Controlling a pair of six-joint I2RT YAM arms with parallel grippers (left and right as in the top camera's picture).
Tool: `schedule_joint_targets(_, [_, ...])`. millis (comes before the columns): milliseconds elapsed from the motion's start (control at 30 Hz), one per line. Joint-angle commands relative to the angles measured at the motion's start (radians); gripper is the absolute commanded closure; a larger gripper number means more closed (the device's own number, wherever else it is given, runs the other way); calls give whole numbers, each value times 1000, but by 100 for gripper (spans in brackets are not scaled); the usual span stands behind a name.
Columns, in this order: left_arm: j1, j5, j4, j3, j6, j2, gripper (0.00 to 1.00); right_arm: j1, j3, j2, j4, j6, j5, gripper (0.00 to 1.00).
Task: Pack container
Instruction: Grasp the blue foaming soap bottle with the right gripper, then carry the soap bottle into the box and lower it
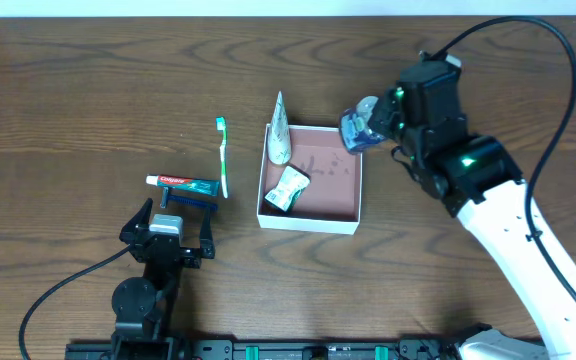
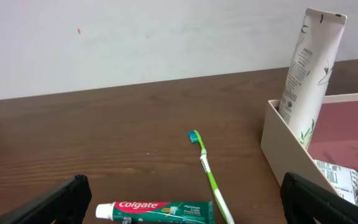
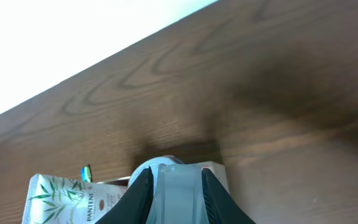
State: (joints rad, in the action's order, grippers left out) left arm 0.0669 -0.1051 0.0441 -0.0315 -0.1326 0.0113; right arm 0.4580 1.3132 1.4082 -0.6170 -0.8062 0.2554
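Note:
The container (image 1: 309,222) is a shallow white-walled box with a reddish-brown floor at the table's middle. A white tube with leaf print (image 1: 279,130) leans on its left wall, and a small green-white sachet (image 1: 288,188) lies inside. My right gripper (image 1: 363,128) is shut on a clear bluish bottle (image 3: 174,193) held above the box's far right corner. My left gripper (image 1: 168,232) is open and empty near the front edge, just short of a Colgate toothpaste tube (image 2: 157,211) and a green toothbrush (image 2: 209,173).
A dark blue object (image 1: 190,203) lies beside the toothpaste (image 1: 181,183), in front of my left gripper. The toothbrush (image 1: 223,156) lies left of the box. The box wall (image 2: 281,140) stands to the right in the left wrist view.

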Motion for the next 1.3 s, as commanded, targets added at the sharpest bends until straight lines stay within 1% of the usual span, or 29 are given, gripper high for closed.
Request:
schedule_joint_targets(0, [-5,-11,17,27,-13,-1,2,43,16,34,9,-117,88,81])
schedule_joint_targets(100, [-5,-11,17,27,-13,-1,2,76,16,80,16,-153,87,80])
schedule_joint_targets(400, [-5,-11,17,27,-13,-1,2,141,16,197,68,-193,89,79])
schedule_joint_targets(900, [-5,-11,17,27,-13,-1,2,146,16,292,109,-237,96,79])
schedule_joint_targets(1267, [-5,-11,17,27,-13,-1,2,166,16,314,127,-237,115,79])
